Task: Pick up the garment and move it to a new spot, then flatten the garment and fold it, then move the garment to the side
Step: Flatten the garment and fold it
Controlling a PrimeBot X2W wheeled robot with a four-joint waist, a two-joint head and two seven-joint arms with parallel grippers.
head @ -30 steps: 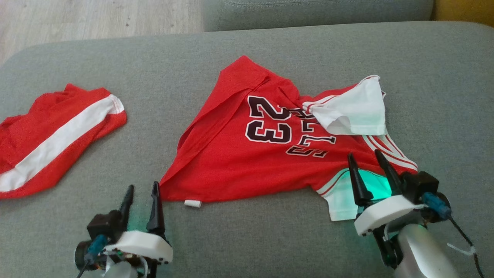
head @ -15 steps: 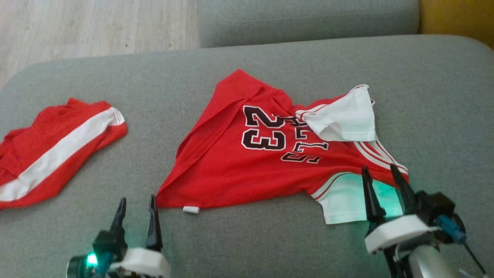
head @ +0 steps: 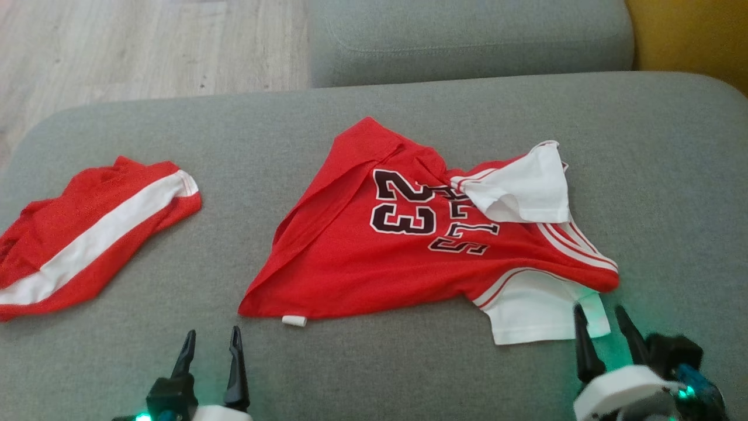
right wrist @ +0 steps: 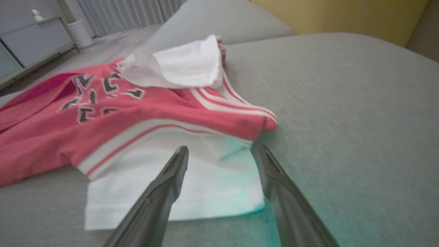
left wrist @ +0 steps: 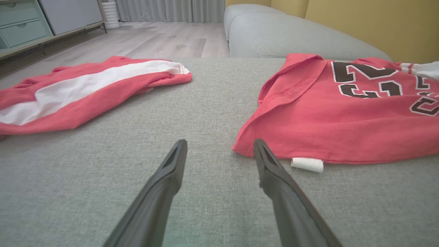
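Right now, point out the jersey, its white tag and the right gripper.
jersey (head: 350, 275): head view, red cloth below the 23.
tag (head: 293, 321): head view, middle of the white tab.
right gripper (head: 598, 307): head view, midway between its fingertips.

Lit evenly by soft, diffuse light, bright, without glare. Faint shadows only, under the edges of the garment (head: 409, 257). Washed green around the right end effector (head: 599, 309). Smeared by motion in the right wrist view; bowed at the edges in both wrist views.
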